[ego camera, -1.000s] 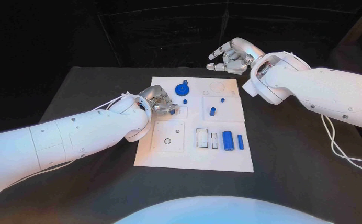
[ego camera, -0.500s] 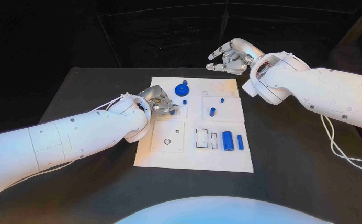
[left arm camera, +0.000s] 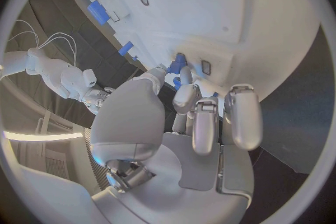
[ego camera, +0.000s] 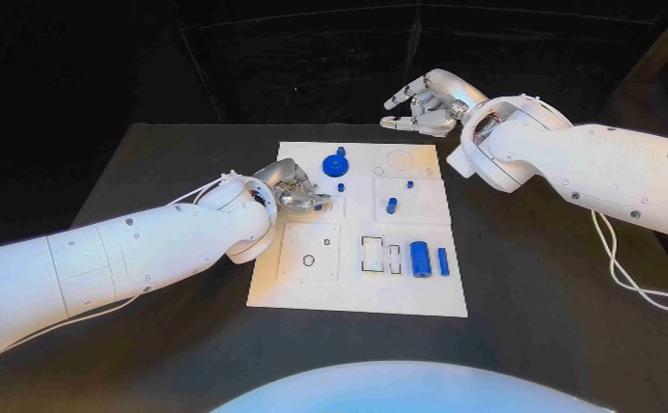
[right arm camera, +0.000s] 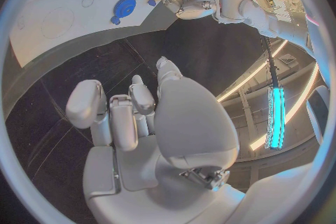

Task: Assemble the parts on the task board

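Left wrist view, left hand [left arm camera: 199, 117] fingertips [left arm camera: 178, 64] half-hiding blue part [left arm camera: 177, 61]

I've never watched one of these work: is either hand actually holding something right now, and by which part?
The left hand pinches a small blue part at the task board, its fingers on the part's near end. The right hand holds nothing.
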### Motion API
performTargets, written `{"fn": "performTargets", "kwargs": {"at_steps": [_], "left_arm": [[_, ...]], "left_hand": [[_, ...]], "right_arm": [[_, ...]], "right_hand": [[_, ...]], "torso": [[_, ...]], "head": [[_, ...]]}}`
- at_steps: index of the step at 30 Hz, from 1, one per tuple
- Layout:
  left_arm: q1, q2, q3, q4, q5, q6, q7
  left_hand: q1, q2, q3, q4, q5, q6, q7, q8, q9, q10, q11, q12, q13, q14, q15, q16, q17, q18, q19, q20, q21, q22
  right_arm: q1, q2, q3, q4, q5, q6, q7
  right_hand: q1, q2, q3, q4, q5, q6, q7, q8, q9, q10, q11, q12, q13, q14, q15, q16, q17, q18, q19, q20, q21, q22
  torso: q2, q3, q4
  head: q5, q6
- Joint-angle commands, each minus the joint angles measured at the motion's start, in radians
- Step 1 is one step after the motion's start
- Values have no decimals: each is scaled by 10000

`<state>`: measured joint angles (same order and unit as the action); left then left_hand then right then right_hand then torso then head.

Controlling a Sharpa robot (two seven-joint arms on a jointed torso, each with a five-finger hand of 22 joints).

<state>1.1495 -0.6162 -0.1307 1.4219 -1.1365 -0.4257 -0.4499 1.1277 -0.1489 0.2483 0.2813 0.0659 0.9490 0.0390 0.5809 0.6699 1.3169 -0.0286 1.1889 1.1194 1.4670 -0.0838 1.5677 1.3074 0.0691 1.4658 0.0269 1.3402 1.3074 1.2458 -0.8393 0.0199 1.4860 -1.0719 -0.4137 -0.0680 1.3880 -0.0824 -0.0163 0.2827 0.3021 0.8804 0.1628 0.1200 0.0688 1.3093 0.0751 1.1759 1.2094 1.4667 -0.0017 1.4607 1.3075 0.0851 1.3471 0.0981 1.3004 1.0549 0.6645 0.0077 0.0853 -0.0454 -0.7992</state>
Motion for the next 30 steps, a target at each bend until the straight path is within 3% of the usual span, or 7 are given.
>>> {"fn": "performTargets", "kwargs": {"at_steps": [1,10,18,22,30], "left_arm": [[11,-29,11,38,139,218,-82],[12,-25,13,35,223,274,-54],[12,-27,13,60,460,289,83],[12,-33,13,79,601,288,151],[13,-79,17,138,914,236,271]], "left_hand": [[158,47,-82,-10,-17,50,1,-11,15,40,-12,51,6,1038,-57,31,2634,-90,171,-78,13,491],[946,464,17,-246,6,32,-45,-41,21,26,-54,38,1,1038,-90,31,2634,-88,174,-100,-8,510],[1919,864,830,-784,39,-87,-89,-172,-35,-12,-104,-22,-25,1038,-140,31,2634,-90,183,-153,-16,542],[2093,803,1469,-935,47,-134,-70,-237,-63,-24,-95,-72,-55,1038,-135,31,2634,-91,187,-160,-25,561],[1916,440,2796,-1135,117,-196,-39,-229,-10,6,-71,-120,-90,1038,-106,31,2634,-97,199,-131,-35,608]], "right_arm": [[18,4,6,7,32,1,82],[18,14,6,-1,32,7,77],[18,11,6,-2,32,11,68],[18,14,6,-7,32,14,68],[18,19,6,-17,32,22,72]], "right_hand": [[-7,111,-39,5,0,60,-25,45,7,-25,-38,-21,-10,629,-64,-27,810,147,-23,-15,-40,-13],[-3,119,-42,1,-3,61,-26,46,7,-21,-39,-14,-6,629,-64,-27,811,146,-20,-15,-38,-9],[-3,119,-42,1,-3,61,-26,46,7,-21,-39,-14,-6,629,-64,-27,811,146,-20,-15,-38,-9],[3,127,-43,-3,-2,62,-27,48,7,-18,-40,-9,-3,627,-64,-34,801,147,-21,-16,-41,-13],[7,133,-44,-6,2,63,-27,50,7,-17,-41,-7,-2,628,-65,-32,805,145,-18,-16,-38,-7]], "torso": [[-1,7,3],[-2,6,-2],[0,8,-1],[-3,10,4],[-8,13,5]], "head": [[-4,10],[12,-3],[8,-9],[8,-16],[17,-8]]}}
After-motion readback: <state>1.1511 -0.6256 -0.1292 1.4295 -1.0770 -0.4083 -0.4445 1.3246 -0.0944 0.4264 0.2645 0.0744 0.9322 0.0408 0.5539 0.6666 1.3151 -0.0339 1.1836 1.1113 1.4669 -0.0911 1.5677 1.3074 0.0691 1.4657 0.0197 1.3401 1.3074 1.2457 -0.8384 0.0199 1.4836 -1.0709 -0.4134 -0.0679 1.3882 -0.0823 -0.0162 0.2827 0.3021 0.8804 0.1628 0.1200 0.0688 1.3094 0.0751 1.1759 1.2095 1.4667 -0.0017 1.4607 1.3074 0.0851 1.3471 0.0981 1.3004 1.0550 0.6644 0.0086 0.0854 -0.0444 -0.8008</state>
